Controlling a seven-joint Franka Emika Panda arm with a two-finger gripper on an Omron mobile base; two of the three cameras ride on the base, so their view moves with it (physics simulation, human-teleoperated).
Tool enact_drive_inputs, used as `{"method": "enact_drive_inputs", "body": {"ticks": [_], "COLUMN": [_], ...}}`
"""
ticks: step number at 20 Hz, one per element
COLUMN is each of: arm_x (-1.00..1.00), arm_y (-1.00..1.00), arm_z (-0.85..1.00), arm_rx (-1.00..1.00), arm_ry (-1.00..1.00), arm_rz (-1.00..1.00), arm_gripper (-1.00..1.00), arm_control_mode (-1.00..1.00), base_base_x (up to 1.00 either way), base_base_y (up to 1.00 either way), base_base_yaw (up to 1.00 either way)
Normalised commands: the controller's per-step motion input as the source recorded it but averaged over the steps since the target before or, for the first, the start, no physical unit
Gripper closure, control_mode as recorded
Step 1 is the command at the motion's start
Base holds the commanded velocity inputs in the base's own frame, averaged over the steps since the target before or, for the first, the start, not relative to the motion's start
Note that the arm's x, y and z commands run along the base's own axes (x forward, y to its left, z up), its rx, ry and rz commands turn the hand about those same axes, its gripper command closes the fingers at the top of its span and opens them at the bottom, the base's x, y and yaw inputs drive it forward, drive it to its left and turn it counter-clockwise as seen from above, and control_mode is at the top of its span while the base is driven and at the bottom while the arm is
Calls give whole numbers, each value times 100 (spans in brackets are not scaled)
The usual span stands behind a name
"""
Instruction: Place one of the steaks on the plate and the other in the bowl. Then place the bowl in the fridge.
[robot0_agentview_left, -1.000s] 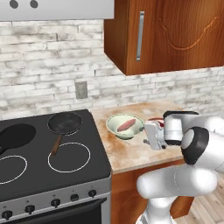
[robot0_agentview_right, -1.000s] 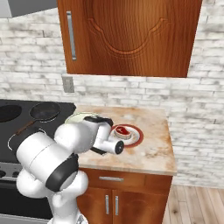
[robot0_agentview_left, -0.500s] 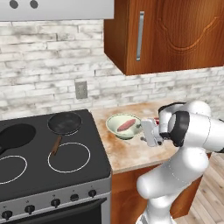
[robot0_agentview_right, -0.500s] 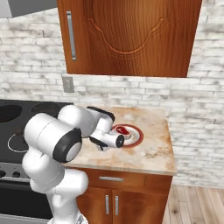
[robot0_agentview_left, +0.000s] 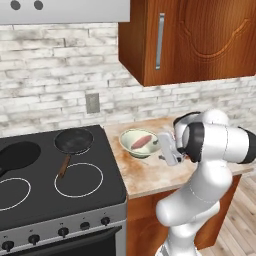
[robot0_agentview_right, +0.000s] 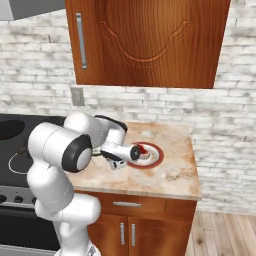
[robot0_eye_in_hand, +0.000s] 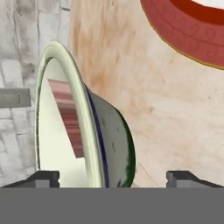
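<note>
Marble-look counter (robot0_agentview_left: 150, 180): bowl and open gripper, rim approach.
Bowl (robot0_agentview_left: 139, 143), steak (robot0_agentview_left: 141, 141) inside, sits just left of the plate (robot0_agentview_right: 150, 156); in the hand view its rim (robot0_eye_in_hand: 89, 127) stands on edge, running 12 to 6, between the wide-spread fingertips (robot0_eye_in_hand: 43, 178). Gripper (robot0_agentview_left: 168, 148) lies at the bowl's 3 o'clock, nothing held.

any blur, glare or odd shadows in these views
Left base view: even flat light, no glare, bowl sharp. Right base view: no shadow under the cabinet, plate partly hidden by the gripper. Hand view: rolled sideways, bowl rim and the steak inside look stretched and smeared.
</note>
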Motion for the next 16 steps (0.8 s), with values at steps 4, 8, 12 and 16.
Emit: {"method": "enact_drive_inputs", "body": {"ticks": [4, 8, 12, 16], "arm_x": [12, 2, 0, 0], "arm_y": [13, 4, 2, 2], "arm_z": [-21, -18, -9, 0], "arm_rx": [0, 0, 0, 0], "arm_ry": [10, 6, 1, -3], "arm_rz": [-4, -3, -4, -5], "arm_gripper": [100, 100, 100, 100], "arm_control_mode": [-100, -100, -100, -100], "base_base_x": [0, 0, 0, 0], "base_base_y": [0, 0, 0, 0], "base_base_yaw": [0, 0, 0, 0]}}
